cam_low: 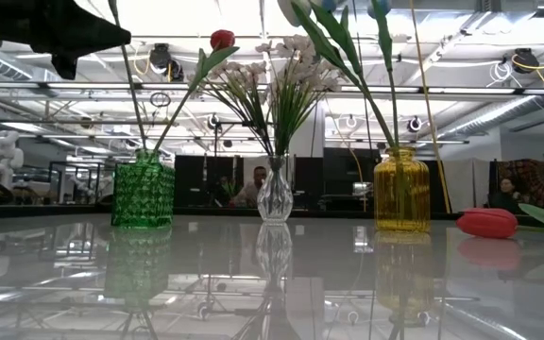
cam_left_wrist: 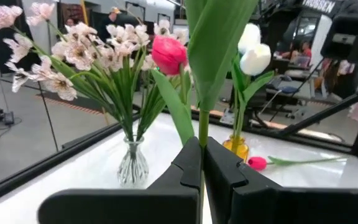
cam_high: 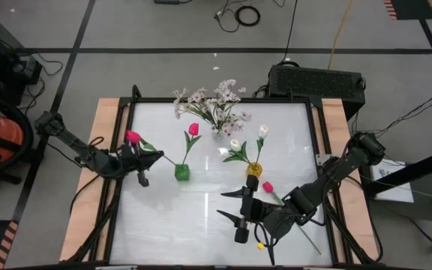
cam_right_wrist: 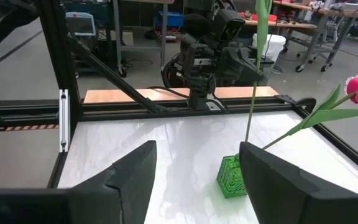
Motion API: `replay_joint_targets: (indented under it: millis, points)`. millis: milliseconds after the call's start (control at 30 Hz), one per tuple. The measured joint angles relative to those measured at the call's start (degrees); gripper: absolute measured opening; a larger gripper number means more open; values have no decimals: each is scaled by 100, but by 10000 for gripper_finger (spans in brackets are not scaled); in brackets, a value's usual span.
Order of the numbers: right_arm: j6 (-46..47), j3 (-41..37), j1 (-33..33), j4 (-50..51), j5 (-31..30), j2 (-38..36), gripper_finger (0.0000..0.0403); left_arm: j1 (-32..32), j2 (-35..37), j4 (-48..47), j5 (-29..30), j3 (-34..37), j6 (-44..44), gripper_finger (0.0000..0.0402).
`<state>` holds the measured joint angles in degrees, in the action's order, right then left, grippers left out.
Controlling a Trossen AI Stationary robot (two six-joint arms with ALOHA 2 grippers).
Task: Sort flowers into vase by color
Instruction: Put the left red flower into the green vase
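- Left wrist view alone shows the left gripper [cam_left_wrist: 202,163] pinching a green stem [cam_left_wrist: 203,127].
- High view: that pink tulip [cam_high: 133,137] slants toward the green vase [cam_high: 181,172].
- Right gripper [cam_high: 240,208] part open, empty.

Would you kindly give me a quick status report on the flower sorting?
Left gripper shut on pink tulip stem, near green vase. Right gripper open, empty. One pink tulip lying on table.

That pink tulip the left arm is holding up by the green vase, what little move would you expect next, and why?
Probably letting go of the tulip, as its stem is already in the green glass vase. The left gripper is shut on the stem of a magenta-pink tulip, whose stem slants into that vase. One pink tulip already stands in it, so the colours match. The right gripper waits open near the front.
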<state>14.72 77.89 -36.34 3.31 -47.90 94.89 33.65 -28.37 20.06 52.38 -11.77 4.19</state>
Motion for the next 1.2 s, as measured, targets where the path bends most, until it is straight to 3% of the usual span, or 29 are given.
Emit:
replay_joint_targets:
  millis: [200, 567, 767, 867, 1067, 1200]
  points:
    - [-2, 2, -2, -2, 0, 0, 222, -53, -241, -26, 14, -2, 270, 30]
    - [234, 7, -76, 227, -4, -14, 222, -216, -558, -321, 22, -4, 1075, 198]
    - [1430, 7, -353, 1458, 4, -72, 222, -208, -558, -1174, -42, -4, 1713, 265]
    - [2017, 7, -484, 1943, 7, -72, 222, -170, -513, -1335, -344, -4, 1837, 285]
    - [3306, 7, -706, 3295, 61, -68, 222, 56, -316, -1765, -439, -6, 1916, 295]
    - [4364, 5, -811, 4600, 700, 53, 222, 148, -99, -2736, -439, -6, 2676, 295]
